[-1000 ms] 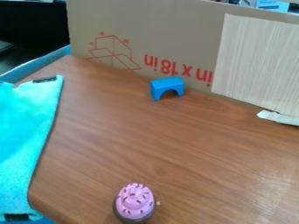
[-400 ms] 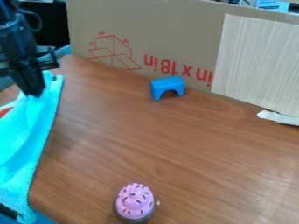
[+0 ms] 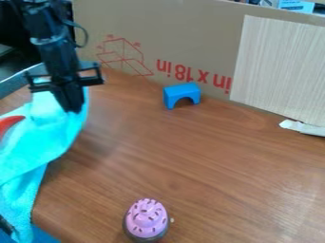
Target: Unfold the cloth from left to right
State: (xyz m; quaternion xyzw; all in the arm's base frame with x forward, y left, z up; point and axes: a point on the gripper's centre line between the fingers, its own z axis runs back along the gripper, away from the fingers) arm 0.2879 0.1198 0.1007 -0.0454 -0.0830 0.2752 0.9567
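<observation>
Hand: upper left, pointing down over the bench's edge; closed on the cloth, pinching it near its upper corner.
Cloth: bright turquoise, at the left of the view; bunched and raised at the grip, sloping down in folds toward the lower left, partly over the bench.
Red patch: beside the folds at the left edge; cannot tell what it is.
Bench: brown wood grain, to the right of the cloth.
Blue arch block: upright, near the cardboard, well apart from the cloth.
Pink-topped cupcake: lower middle, apart from the cloth.
Step in hand: judged to be the rightward pull; unfolding looks barely begun.
Next move: carry the pinched corner right, low, lay it flat, then release.
Risk: cloth could sweep the block or cupcake, or slip free.
</observation>
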